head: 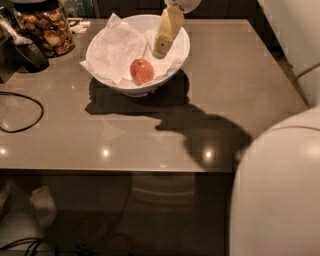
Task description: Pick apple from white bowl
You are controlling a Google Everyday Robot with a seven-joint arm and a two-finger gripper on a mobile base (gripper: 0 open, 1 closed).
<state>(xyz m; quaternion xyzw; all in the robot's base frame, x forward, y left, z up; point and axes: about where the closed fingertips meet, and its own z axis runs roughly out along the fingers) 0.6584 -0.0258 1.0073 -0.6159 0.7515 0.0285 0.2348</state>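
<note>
1. Camera view, starting at the pincer [161, 49]: it is a pale yellowish piece reaching in from the top edge and slanting down and to the left. Its tip is above the white bowl [186, 46], over the bowl's right inner side.
2. Whether the pincer is open or closed cannot be told. It grips nothing that can be seen.
3. A white rounded part of the arm [184, 4] sits just above the pincer and is cut off by the top edge.
4. The apple [142, 70] lies low in the bowl on crumpled white paper [112, 47]. It is below and to the left of the pincer's tip, near it but apart.
5. The bowl stands on the grey worktop [240, 90], towards the far edge, and casts a dark shadow [200, 132] towards the front.
6. A glass jar of brown snacks [47, 27] stands left of the bowl.
7. A black cable [22, 112] loops at the worktop's left edge.
8. A large white rounded body [275, 195] fills the lower right corner.
</note>
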